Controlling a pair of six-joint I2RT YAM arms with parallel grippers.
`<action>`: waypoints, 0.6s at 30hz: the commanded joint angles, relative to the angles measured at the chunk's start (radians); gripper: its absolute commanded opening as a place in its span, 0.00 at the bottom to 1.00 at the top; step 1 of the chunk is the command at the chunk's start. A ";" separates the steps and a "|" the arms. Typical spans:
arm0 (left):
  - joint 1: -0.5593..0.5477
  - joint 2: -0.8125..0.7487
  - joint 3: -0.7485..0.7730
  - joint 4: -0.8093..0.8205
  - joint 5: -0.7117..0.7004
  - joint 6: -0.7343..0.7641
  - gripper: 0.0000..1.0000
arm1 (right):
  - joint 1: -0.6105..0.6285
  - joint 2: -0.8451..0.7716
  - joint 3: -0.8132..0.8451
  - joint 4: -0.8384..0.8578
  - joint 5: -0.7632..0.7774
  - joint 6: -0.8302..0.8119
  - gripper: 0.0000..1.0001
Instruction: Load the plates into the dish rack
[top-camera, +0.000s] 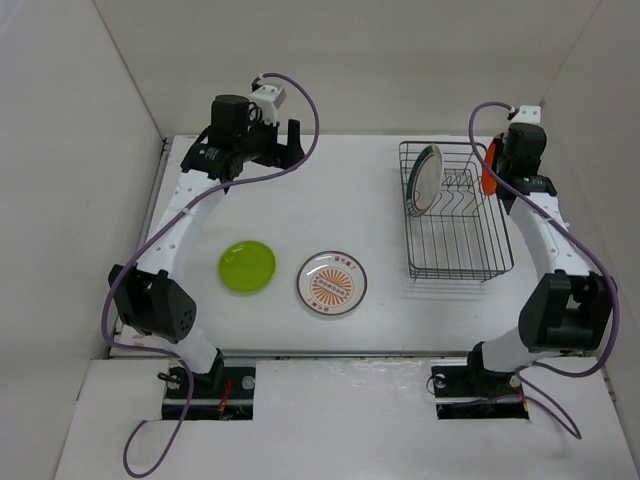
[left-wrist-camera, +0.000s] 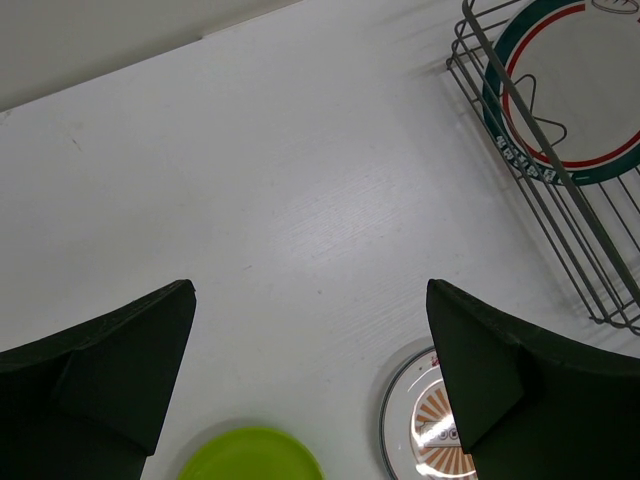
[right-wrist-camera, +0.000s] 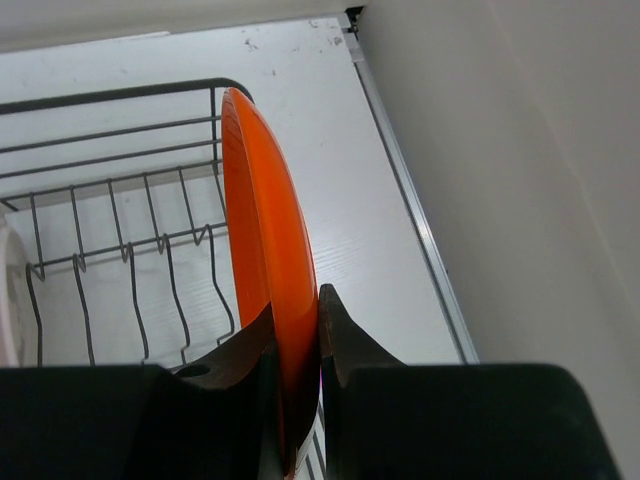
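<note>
The right gripper (right-wrist-camera: 297, 305) has its jaws closed narrow on the rim of the orange plate (right-wrist-camera: 265, 260), one finger pressed to each face. The plate stands on edge at the far right end of the dish rack (top-camera: 462, 245), by the rack's right wall. Its lower edge is hidden behind the fingers in the wrist view, so it cannot be told whether it rests between the wires or hangs just above them. The white plate with the teal rim (top-camera: 425, 180) stands in the rack at its far left corner, leaning a little against the upright wires. The other two plates lie flat on the white table (top-camera: 340, 190), well left of the rack. The lime green plate (top-camera: 247, 266) is on the left and the white plate with the orange sunburst (top-camera: 332, 282) is just beside it on the right, apart from it. The left gripper (left-wrist-camera: 308, 290) hangs over the far part of the table with its jaws wide and nothing between them, both flat plates showing below its fingers.
</note>
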 joint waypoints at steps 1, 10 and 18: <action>-0.001 -0.047 0.024 0.010 -0.009 0.018 1.00 | -0.001 -0.004 -0.011 0.092 -0.024 -0.043 0.00; -0.001 -0.056 0.014 0.010 0.000 0.027 1.00 | -0.010 0.070 -0.011 0.093 -0.062 -0.080 0.00; 0.026 -0.065 0.014 0.010 0.029 0.027 1.00 | -0.010 0.136 -0.002 0.093 -0.052 -0.071 0.00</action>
